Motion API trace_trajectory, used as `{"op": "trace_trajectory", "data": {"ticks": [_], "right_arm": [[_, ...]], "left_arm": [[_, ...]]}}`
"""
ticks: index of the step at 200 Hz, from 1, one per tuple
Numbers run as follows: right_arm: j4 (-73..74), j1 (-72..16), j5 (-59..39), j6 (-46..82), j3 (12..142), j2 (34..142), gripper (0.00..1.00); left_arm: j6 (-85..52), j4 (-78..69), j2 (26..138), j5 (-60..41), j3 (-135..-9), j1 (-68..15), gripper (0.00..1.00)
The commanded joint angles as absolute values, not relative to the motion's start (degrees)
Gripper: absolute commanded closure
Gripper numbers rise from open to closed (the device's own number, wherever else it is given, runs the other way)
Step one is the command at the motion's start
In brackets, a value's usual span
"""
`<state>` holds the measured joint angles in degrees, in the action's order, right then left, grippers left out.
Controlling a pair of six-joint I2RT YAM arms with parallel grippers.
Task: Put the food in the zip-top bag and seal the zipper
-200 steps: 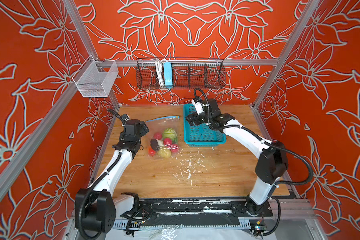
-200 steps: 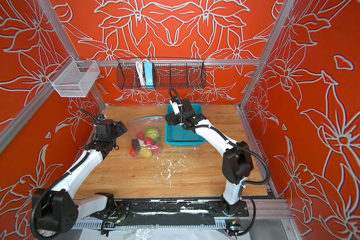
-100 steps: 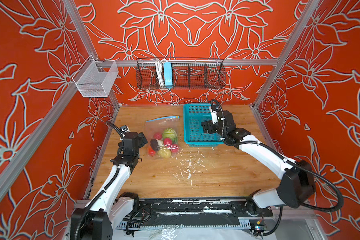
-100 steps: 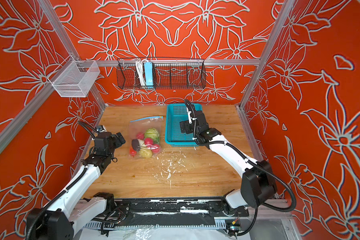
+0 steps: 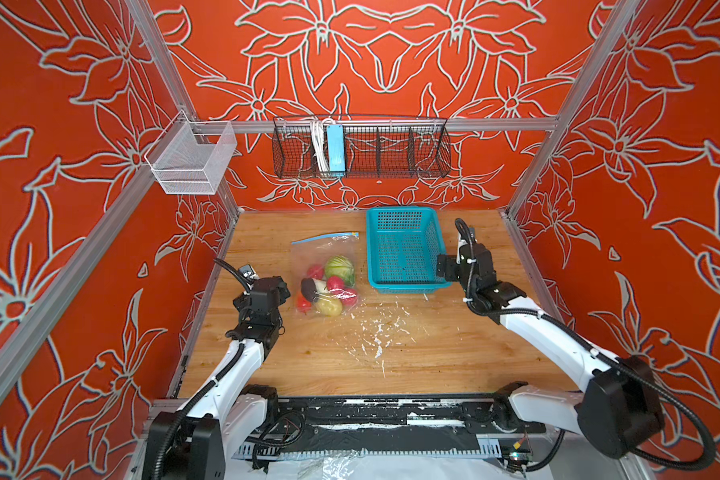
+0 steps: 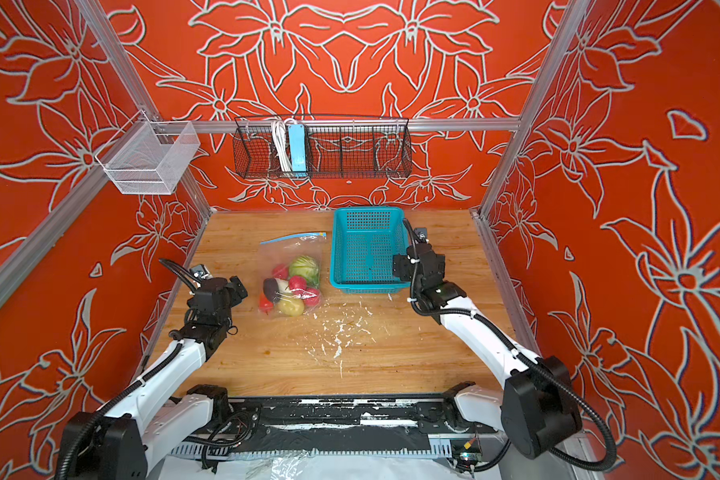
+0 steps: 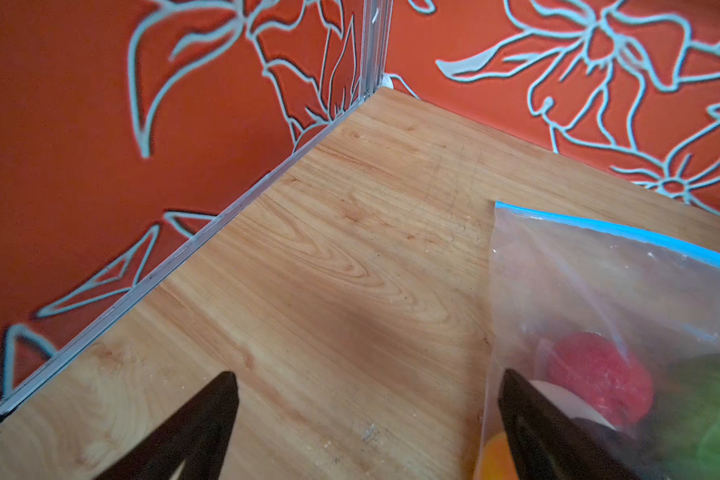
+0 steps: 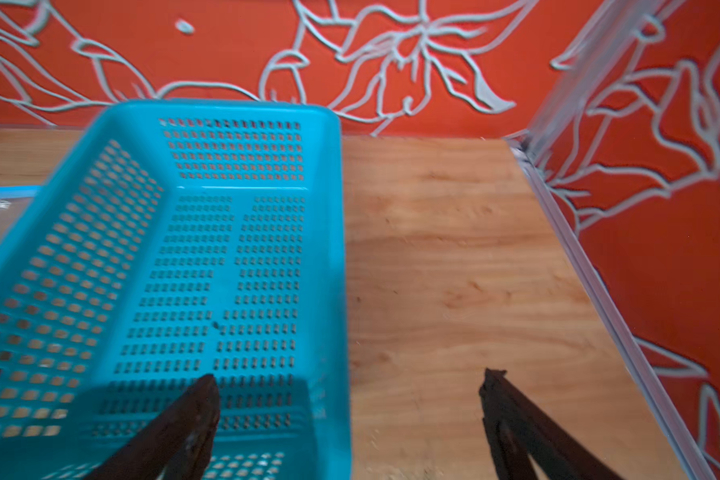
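Note:
The zip-top bag (image 5: pixel 324 259) (image 6: pixel 291 258) lies flat on the wooden table in both top views, left of centre. The food sits inside it at the near end: green cabbage (image 5: pixel 340 268), red berries (image 5: pixel 336 284), yellow potato (image 5: pixel 329 307), a black piece (image 5: pixel 308 289). The blue zipper (image 5: pixel 324 238) (image 7: pixel 620 232) runs along the bag's far edge. My left gripper (image 5: pixel 282 287) (image 7: pixel 368 374) hovers open just left of the bag, one finger over its side edge. My right gripper (image 5: pixel 441 266) (image 8: pixel 350 374) hangs open across the teal basket's right wall. Neither holds anything.
The teal perforated basket (image 5: pixel 404 249) (image 8: pixel 184 249) stands empty right of the bag. White flecks (image 5: pixel 375 332) litter the table in front. A black wire rack (image 5: pixel 360 147) and a white mesh basket (image 5: pixel 192 160) hang on the walls above the table's far edge.
Both arms drew back toward the front. The right gripper swung from the basket's left side across to its right near corner. The left gripper slid nearer along the bag's left side. The bag stayed put.

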<state>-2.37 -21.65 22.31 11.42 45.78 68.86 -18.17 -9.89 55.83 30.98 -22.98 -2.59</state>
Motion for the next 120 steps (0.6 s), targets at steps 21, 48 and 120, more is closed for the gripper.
{"op": "trace_trajectory", "data": {"ticks": [21,48,120], "right_arm": [[0.3,-21.0,28.0,14.3,41.5,64.9,0.02],[0.5,-20.8,28.8,12.5,40.0,63.7,0.02],[1.2,-20.1,31.0,9.7,34.9,60.4,0.02]], "left_arm": [[-14.3,-22.5,58.4,34.9,-19.0,-2.5,0.03],[-13.3,-23.8,61.5,34.4,-19.1,-2.5,0.03],[-10.9,-31.2,69.4,30.5,-18.0,-2.6,0.03]]}}
